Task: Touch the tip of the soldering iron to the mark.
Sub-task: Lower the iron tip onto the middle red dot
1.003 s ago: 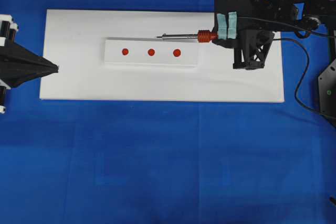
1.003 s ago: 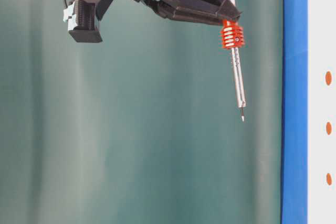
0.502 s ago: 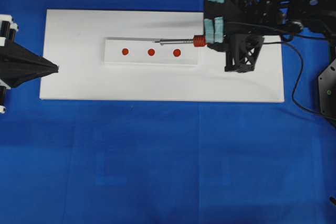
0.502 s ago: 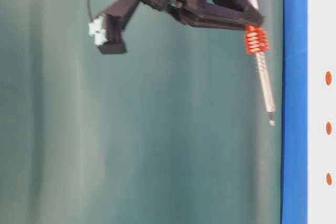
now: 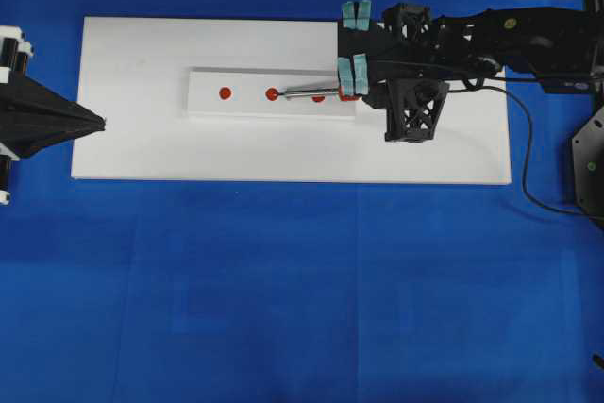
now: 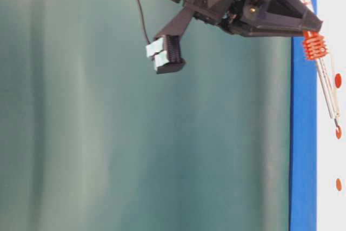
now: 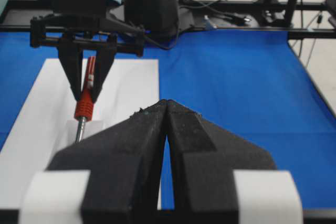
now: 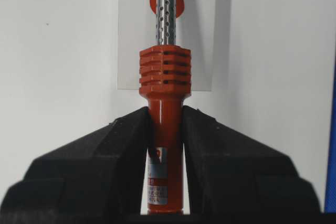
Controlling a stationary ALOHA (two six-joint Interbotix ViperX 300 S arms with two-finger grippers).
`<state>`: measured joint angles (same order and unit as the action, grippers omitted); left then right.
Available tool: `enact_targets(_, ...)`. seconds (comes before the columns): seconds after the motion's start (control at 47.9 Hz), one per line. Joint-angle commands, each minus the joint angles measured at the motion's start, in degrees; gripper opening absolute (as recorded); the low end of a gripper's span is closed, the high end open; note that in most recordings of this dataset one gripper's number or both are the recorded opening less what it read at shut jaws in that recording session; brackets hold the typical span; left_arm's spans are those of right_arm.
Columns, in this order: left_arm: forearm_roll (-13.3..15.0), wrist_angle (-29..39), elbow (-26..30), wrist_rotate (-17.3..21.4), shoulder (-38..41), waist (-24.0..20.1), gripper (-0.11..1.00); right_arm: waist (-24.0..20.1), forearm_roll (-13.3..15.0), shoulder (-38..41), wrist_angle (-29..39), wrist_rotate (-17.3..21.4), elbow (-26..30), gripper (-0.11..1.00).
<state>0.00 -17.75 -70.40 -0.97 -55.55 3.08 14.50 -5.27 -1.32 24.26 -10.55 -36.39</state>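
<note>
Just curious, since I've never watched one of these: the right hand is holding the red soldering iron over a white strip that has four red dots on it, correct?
Nearly. The right hand does hold the soldering iron over the white strip, but the strip has three red dots, not four. The overhead view shows all three in a row, the iron's shaft lying across the one nearest the hand.

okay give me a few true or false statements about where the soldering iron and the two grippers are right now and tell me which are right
1. The right gripper is shut on the soldering iron. True.
2. The strip carries five red dots. False: three dots.
3. The iron's tip sits at the middle dot. True, as far as the overhead and table-level views show.
4. The left gripper holds the iron's cord. False: it is shut, empty, at the white board's left edge.
5. The iron lies flat on the blue cloth. False: it is held over the board.
</note>
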Motion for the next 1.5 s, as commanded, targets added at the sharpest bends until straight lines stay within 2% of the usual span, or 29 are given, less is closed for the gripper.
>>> enact_targets(0.0, 0.0, -0.5, 0.5, -0.1, 0.2, 0.2, 0.00, -0.1, -0.2, -0.2, -1.1, 0.1, 0.4, 0.06)
enact_targets(1.484, 0.0, -0.5, 0.4, -0.1, 0.2, 0.2, 0.00, -0.1, -0.1, 0.1, -0.4, 0.2, 0.8, 0.06)
